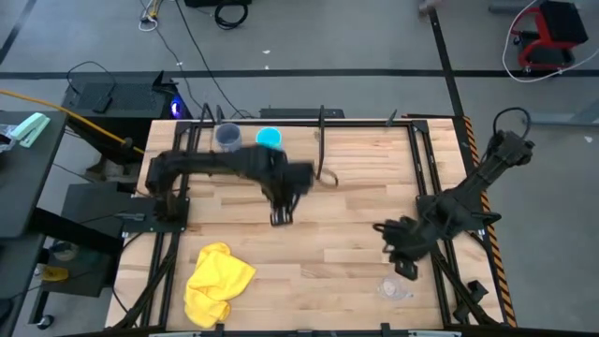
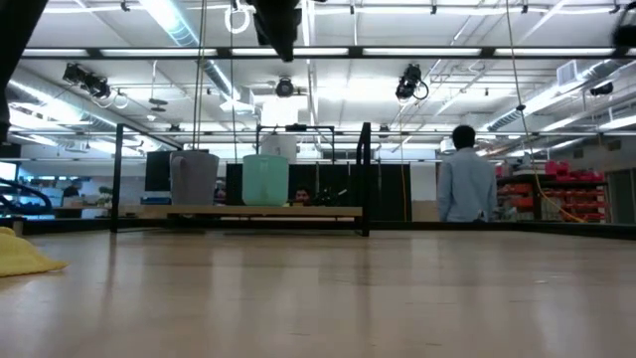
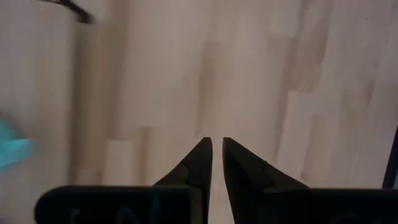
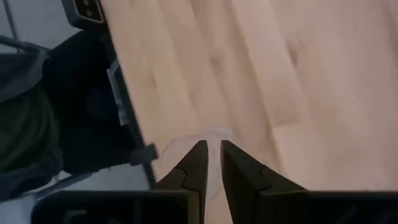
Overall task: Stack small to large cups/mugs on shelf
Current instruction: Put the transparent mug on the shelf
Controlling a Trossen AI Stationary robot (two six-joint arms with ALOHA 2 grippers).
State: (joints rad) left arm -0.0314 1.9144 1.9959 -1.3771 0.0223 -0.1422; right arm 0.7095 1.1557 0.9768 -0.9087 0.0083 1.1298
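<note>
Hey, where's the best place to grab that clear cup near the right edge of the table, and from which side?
Probably by its rim, coming straight down from above. The clear cup seems to stand upright and alone on the table, so one finger can drop inside and one outside the thin wall. The right pincer hangs nearly shut beside it and must open first.

- High view: looks straight down from well above, taking in the whole counter [image 1: 318, 215], both arms and the floor around.
- Low view: sits at counter-top height, facing level across the boards to the shelf [image 2: 248, 211] and the room behind — the shelf is shared with the high view.
- Wrist views: each peers close past its own tool [image 3: 216, 163] [image 4: 212, 165] — onto counter wood.
</note>
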